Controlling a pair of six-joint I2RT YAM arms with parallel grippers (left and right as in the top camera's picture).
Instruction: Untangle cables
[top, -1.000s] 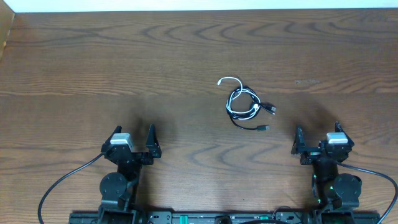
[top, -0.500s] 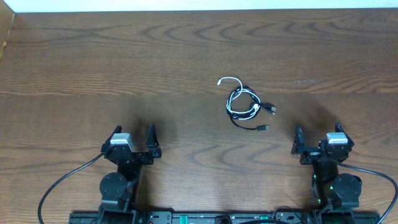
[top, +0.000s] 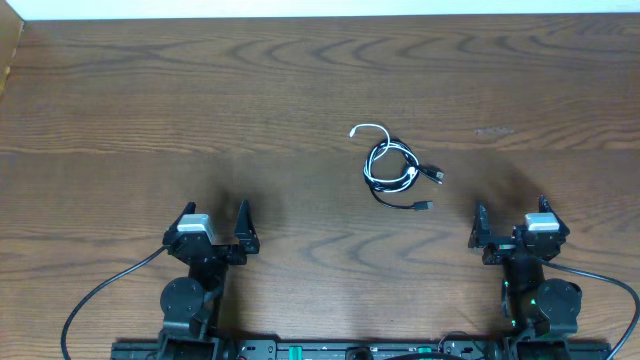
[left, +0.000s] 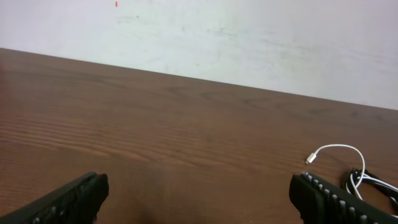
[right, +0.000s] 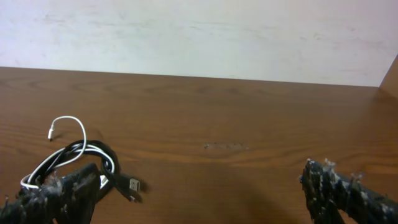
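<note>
Cables (top: 392, 168) bunched | table (top: 150, 100) edges well apart (wood all round)

I am logging the table (top: 300, 80) as dark wood-grain showing a soft satin sheen, the cables (top: 392, 166) as smooth plastic-sheathed white and black, and my left gripper (left: 199, 193) as wearing matt black ribbed pads (left: 326, 198).

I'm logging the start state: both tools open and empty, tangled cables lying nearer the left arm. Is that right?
Not quite. The overhead view shows the cables nearer the right tool, not the left tool. Both tools are open and empty, as you said.
</note>
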